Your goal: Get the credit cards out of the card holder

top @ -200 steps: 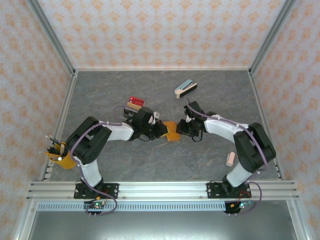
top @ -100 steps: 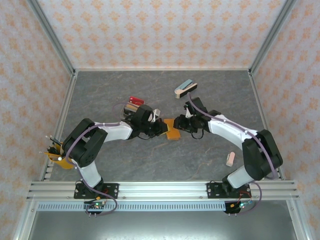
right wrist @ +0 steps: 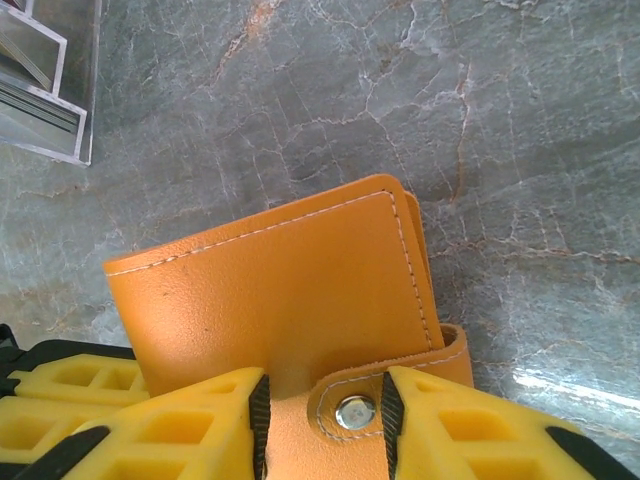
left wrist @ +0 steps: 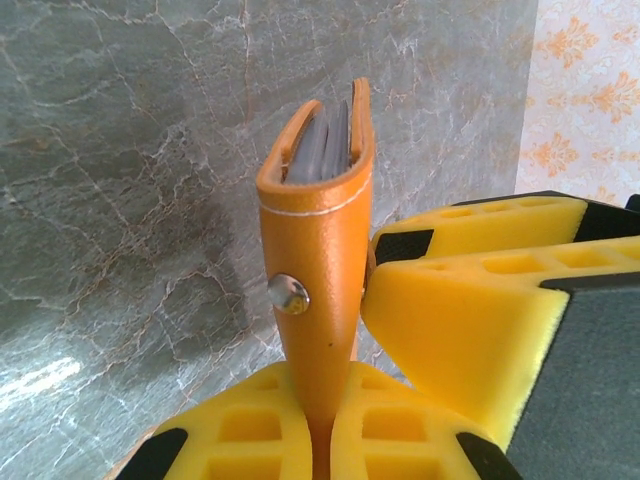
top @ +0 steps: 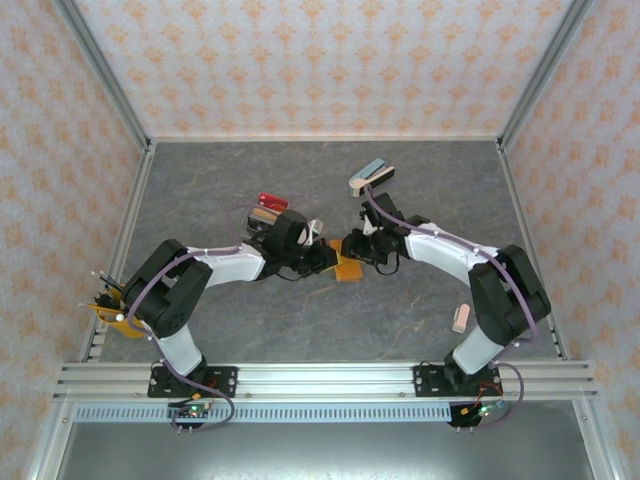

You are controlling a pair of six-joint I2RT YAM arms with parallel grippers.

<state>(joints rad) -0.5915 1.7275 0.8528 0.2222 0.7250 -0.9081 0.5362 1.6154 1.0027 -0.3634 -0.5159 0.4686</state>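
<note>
Card holder [top: 345, 264] caught between both grippers mid-table, snap [right wrist: 352, 412] fastened; slip risk.
Left gripper [left wrist: 318, 435] pinches one end of the holder tight. Right gripper [right wrist: 325, 420] has its fingers partly apart either side of the strap [right wrist: 425, 355], and I can't tell if they bite. A hard tug on the strap could twist the holder out of the left pinch, or the fingers could skid off the leather.
</note>
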